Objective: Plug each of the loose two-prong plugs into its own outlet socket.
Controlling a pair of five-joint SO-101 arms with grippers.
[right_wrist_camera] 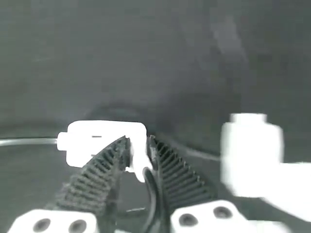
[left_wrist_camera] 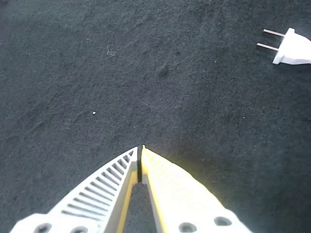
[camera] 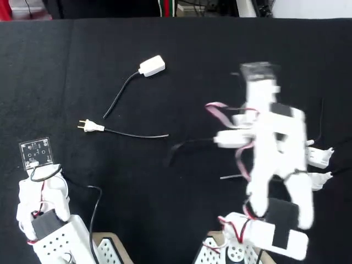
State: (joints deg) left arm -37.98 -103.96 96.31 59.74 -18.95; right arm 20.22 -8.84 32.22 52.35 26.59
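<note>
At the left centre of the high view, a loose two-prong plug (camera: pixel 91 126) lies on the black table (camera: pixel 181 49), with a white outlet socket (camera: pixel 152 65) higher in the frame. At lower left the left gripper (left_wrist_camera: pixel 140 149) is clenched on nothing; at right the right gripper (right_wrist_camera: pixel 137 143) grasps a white connector (right_wrist_camera: pixel 97 141).

High view looking down over black table (camera: pixel 181 55), wrist views close above it, left sharing loose plug (camera: pixel 91 126) (left_wrist_camera: pixel 293 47).

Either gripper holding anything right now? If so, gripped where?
Right gripper pinches a white cable-end connector at the end away from its cable. Left gripper is shut on nothing.
</note>
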